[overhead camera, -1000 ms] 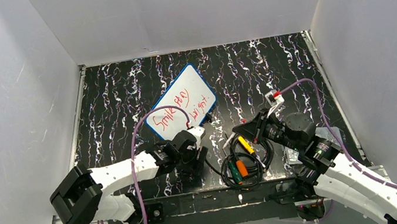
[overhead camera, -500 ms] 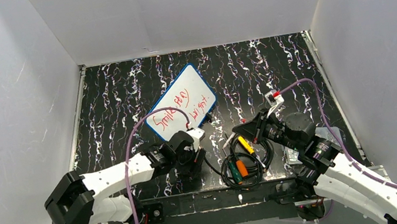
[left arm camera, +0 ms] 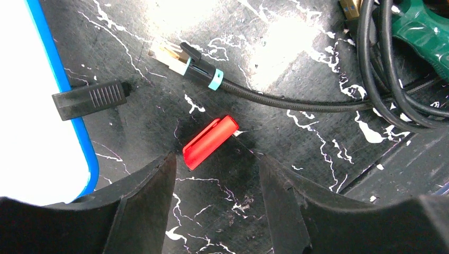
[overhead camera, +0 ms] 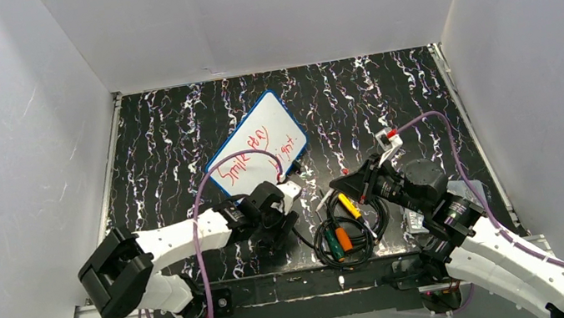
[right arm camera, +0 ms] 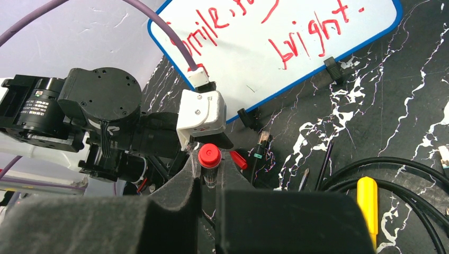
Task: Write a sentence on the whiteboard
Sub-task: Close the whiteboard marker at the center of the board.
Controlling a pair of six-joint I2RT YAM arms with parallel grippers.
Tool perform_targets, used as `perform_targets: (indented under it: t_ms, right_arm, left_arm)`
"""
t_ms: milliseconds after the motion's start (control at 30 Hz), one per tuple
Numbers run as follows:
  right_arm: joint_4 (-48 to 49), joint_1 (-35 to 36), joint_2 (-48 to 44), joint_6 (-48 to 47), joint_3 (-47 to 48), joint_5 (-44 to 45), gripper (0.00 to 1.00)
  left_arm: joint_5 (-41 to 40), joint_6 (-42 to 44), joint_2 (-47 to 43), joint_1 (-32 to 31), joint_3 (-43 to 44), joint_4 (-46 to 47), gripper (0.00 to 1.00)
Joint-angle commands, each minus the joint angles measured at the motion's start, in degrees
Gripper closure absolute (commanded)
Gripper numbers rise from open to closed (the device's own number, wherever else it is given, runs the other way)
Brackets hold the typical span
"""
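The whiteboard (overhead camera: 257, 153) lies askew on the table (overhead camera: 387, 93), left of its middle, with the red sentence (right arm camera: 307, 42) "Smile stay bright" on it in two lines. The left fingers (left arm camera: 145, 206) stand apart just beside the board's near edge, a red cap (left arm camera: 210, 141) lying on the table between them, touching neither. The right fingers (right arm camera: 180, 190) are clamped on a red-ended marker (right arm camera: 209, 159), off to the board's right

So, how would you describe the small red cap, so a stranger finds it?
Find the blue-rimmed whiteboard on the dark table. Just off its near edge, beside a black ribbed piece and a teal-banded cable plug, lies the red cap, the only loose red piece.
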Motion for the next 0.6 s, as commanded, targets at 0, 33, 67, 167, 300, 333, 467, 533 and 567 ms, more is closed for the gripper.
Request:
perform_targets:
  t_ms: [0, 33, 67, 167, 300, 333, 467, 533, 567]
  right_arm:
    - [2.9, -0.2, 0.0, -0.6, 0.7, -0.6, 0.99]
    - [3.0, -0.2, 0.0, -0.6, 0.7, -0.6, 0.99]
    - [3.0, -0.2, 0.0, -0.6, 0.7, -0.7, 0.99]
    - [3.0, -0.2, 0.0, -0.5, 0.5, -0.8, 0.99]
    - [3.1, -0.2, -0.2, -0.4, 0.4, -0.8, 0.99]
    - [3.1, -0.2, -0.2, -0.3, 0.4, -0.8, 0.99]
    - [3.0, -0.2, -0.3, -0.2, 0.4, -0.8, 0.99]
    - [3.0, -0.2, -0.4, -0.2, 0.2, -0.8, 0.99]
    - [3.0, -0.2, -0.4, -0.1, 0.1, -0.7, 0.99]
  left_arm:
    - [-0.1, 1.9, 0.3, 0.0, 1.3, 1.5, 0.43]
    - [-0.4, 2.1, 0.5, 0.0, 1.4, 1.6, 0.44]
    - [-0.7, 2.2, 0.6, 0.0, 1.4, 1.8, 0.44]
    - [-0.8, 2.7, 1.0, 0.0, 1.4, 2.3, 0.44]
    - [0.1, 2.9, 2.1, 0.0, 1.1, 3.1, 0.45]
    - [0.1, 2.8, 2.2, 0.0, 1.0, 3.1, 0.45]
    - [0.8, 1.3, 1.4, 0.0, 0.4, 2.9, 0.49]
    - [1.7, 0.4, 0.7, 0.0, -0.4, 2.9, 0.51]
    - [2.7, 0.0, 0.4, -0.1, -0.9, 2.9, 0.51]
